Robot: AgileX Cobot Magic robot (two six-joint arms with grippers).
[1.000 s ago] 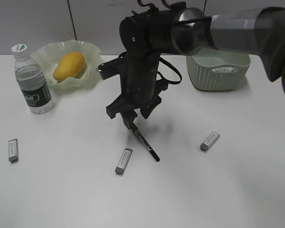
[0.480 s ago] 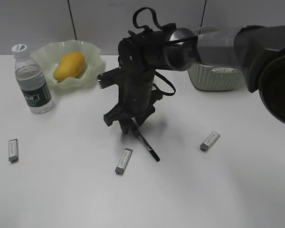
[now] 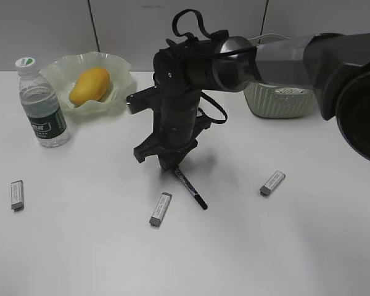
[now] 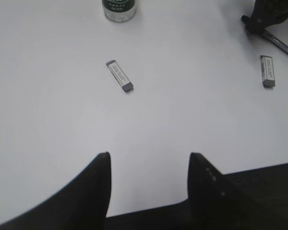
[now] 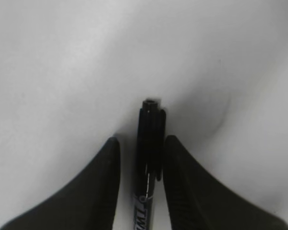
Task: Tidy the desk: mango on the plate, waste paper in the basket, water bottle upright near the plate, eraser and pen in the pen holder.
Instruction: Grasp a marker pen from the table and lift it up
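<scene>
Spanning almost the whole exterior view, the white worktop (image 3: pixel 80 246) is plain, matte and evenly lit, backed by a pale panelled wall; little else of the room shows. Right arm reaches in from the upper right, its right claw (image 3: pixel 170 161) down at the worktop over the upper end of the pen (image 3: pixel 190 190). Wrist view: the two fingers (image 5: pixel 103 187) flank the pen barrel closely, narrow gaps still showing on both sides, so the claw is nearly closed around it but I cannot tell if it grips yet. Left claw (image 4: pixel 149 187) hangs well apart, spread wide, holding nothing. Basket (image 3: pixel 283 98) sits at the back right, half hidden by the arm; plate (image 3: pixel 117 102) at back left with the mango (image 3: pixel 89 85) on it; water bottle (image 3: pixel 42 105) upright just beside the plate. Three erasers lie loose: left eraser (image 3: pixel 16 194), middle eraser (image 3: pixel 161 208), right eraser (image 3: pixel 272 183). Pen holder and waste paper not in view. Risks, judged: the hold is near the pen's end, so the long free part could swing or slip on lifting; fingertips pressed on the smooth worktop could roll the pen away.
</scene>
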